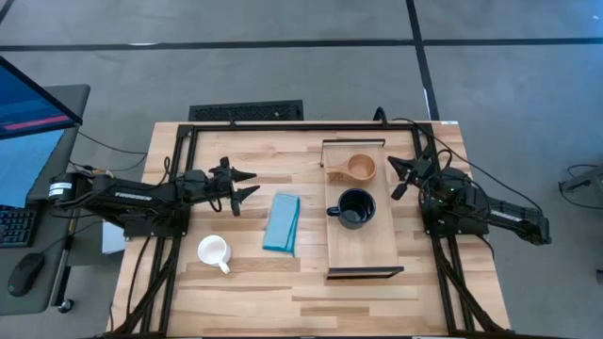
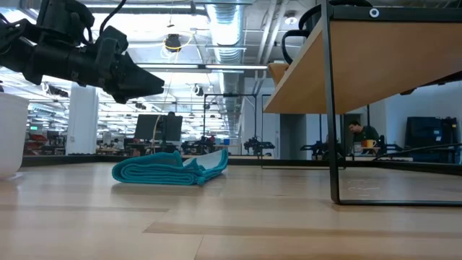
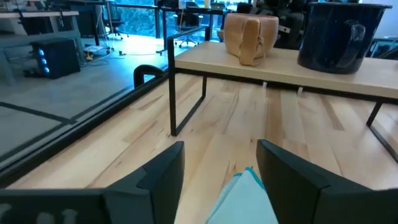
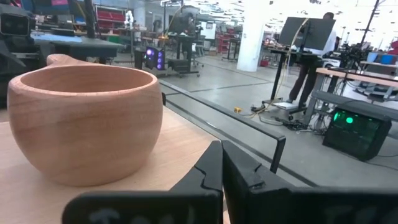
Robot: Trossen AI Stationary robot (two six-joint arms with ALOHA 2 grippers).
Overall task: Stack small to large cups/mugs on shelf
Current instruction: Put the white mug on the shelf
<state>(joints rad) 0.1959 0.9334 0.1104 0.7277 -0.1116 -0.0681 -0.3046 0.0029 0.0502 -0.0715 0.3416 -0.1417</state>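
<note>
The small light-brown wooden cup and the dark navy mug stand upright on the shelf, wooden cup nearer the far end. The white mug stands on the tabletop, left of the shelf. My left gripper hovers open over the table left of the shelf, above the blue cloth's far end; its wrist view shows the open fingers, the wooden cup and the navy mug beyond. My right gripper is shut at the shelf's right edge, facing the wooden cup without touching it.
A folded blue cloth lies on the table between the white mug and the shelf, also in the low view. The shelf's dark bracket leg stands to the right. A person stands in the room beyond.
</note>
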